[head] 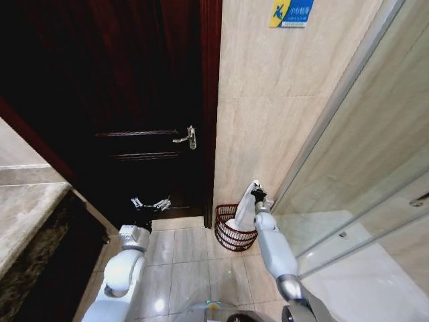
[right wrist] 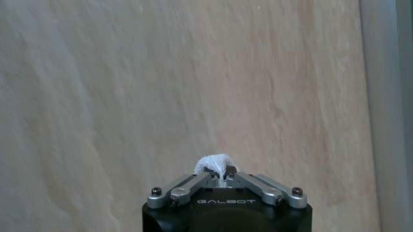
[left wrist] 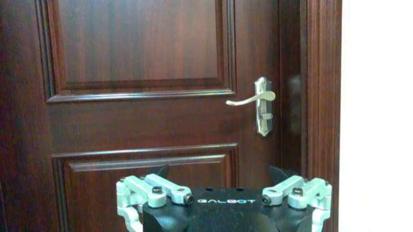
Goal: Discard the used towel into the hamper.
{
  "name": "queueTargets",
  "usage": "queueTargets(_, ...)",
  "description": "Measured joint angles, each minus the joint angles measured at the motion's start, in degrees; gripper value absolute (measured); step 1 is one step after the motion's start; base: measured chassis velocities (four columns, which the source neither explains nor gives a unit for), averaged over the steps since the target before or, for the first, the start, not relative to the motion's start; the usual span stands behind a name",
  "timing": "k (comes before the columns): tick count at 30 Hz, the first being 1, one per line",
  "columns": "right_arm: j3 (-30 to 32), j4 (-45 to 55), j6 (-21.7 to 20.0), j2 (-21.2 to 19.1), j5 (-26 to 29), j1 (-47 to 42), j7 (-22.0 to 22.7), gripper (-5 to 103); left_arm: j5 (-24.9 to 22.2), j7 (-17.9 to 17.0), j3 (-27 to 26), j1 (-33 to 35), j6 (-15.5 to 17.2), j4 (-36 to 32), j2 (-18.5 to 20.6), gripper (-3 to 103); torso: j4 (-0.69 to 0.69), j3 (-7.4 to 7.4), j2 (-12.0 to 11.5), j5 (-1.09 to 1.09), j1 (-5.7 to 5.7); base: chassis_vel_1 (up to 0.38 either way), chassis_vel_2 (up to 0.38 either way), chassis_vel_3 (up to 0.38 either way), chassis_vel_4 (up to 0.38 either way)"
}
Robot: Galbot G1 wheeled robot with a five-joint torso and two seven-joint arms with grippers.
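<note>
Nearly there, I'd say: my right gripper (head: 258, 194) is pinched on the white towel (head: 244, 213), which hangs into the hamper (head: 231, 236) at lower centre (by the tiled wall). Only the release remains; the left gripper (head: 150, 204) hovers spread by the door (head: 120, 100).

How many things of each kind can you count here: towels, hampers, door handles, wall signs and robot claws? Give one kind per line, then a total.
Towels: 1, the white towel, held over the hamper.
Hampers: 1, the reddish-brown hamper.
Door handles: 1, the door handle.
Wall signs: 1, the blue and yellow sign.
Claws: 2, the left claw open, the right claw shut on the towel.
Total: 6
</note>
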Motion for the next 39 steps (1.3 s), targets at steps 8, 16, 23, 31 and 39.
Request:
queueTargets(8,-0.4,2.8,-2.5,0.5,3.9,-3.0,-0.3,2,0.0,0.0,0.0,0.0,0.0,0.0,0.0,100,-0.01,-0.01,0.0,-0.01,-0.01,0.0,0.0,0.0,0.0)
queueTargets(16,0.9,-10.7,-2.8,1.4,1.7,0.1,-3.7,2,0.0,0.0,0.0,0.0,0.0,0.0,0.0,100,0.0,0.0,0.0,-0.01,0.0,0.0,0.0,0.0,0.0)
queueTargets(23,1.1,-9.9,-2.8,1.5,-6.7,-1.5,-3.5,19,0.0,0.0,0.0,0.0,0.0,0.0,0.0,100,0.0,0.0,0.0,0.0,0.0,0.0,0.0,0.0,0.0)
queueTargets(31,1.5,7.3,-32.1,-2.5,-8.3,-8.2,-3.9,51,0.0,0.0,0.0,0.0,0.0,0.0,0.0,100,-0.02,-0.01,0.0,0.0,-0.01,0.0,0.0,0.0,0.0)
queueTargets(39,2.2,10.5,-45.9,-5.4,-7.9,-2.9,-6.7,79,0.0,0.0,0.0,0.0,0.0,0.0,0.0,100,0.0,0.0,0.0,0.0,0.0,0.0,0.0,0.0,0.0)
